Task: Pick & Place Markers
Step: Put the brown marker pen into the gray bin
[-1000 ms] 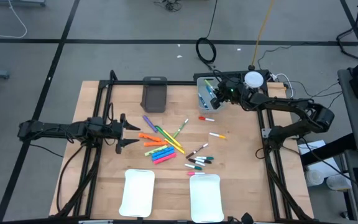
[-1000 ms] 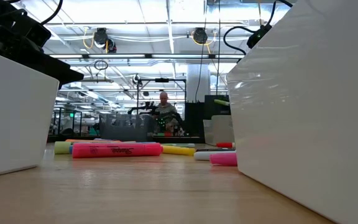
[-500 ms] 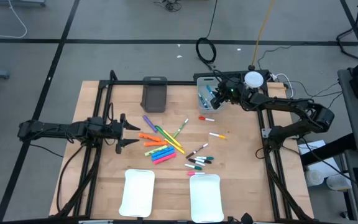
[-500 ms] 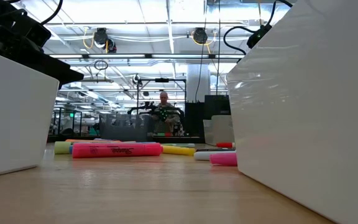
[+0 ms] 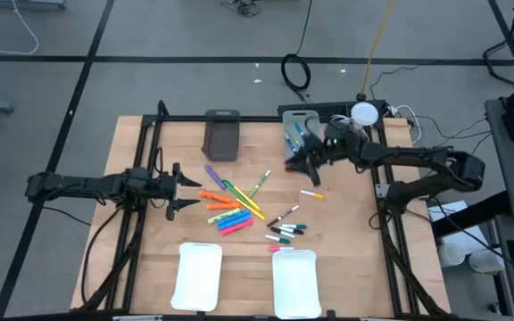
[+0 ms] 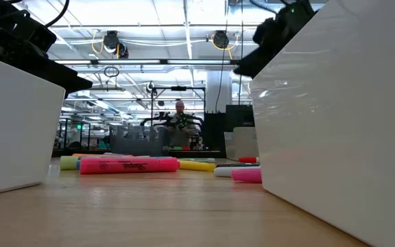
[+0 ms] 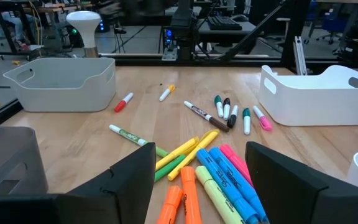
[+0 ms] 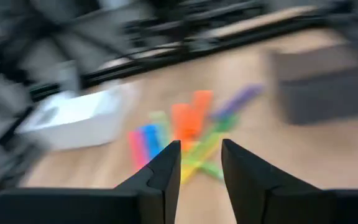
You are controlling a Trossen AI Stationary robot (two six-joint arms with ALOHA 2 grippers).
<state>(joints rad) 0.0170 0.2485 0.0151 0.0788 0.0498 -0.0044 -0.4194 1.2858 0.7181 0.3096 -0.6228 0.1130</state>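
- Hovering over the far right part of the table, the right gripper hangs just off the grey bin and above a red-capped marker, which it hides in the overhead view.
- Its wrist camera shows two dark fingers a small way apart with nothing between them, so the gripper looks empty, which suits an arm coming in for a fresh pick.
- Scattered near it lie thin white-barrelled markers: one with a yellow cap just in front, and a dark-capped cluster closer to the white trays.
- Mid-table sits the main pile of chunky markers, orange, yellow, green, blue and pink fanned across one another, with a purple one at the far edge.
- Waiting at the left side, the left gripper points straight at that pile, fingers spread wide and holding nothing, held clear above the wood and well placed to work the pile.
- Two white trays line the near edge, and a dark bin stands at the far edge.
- My read: sorting is barely begun, with most markers loose on the wood.
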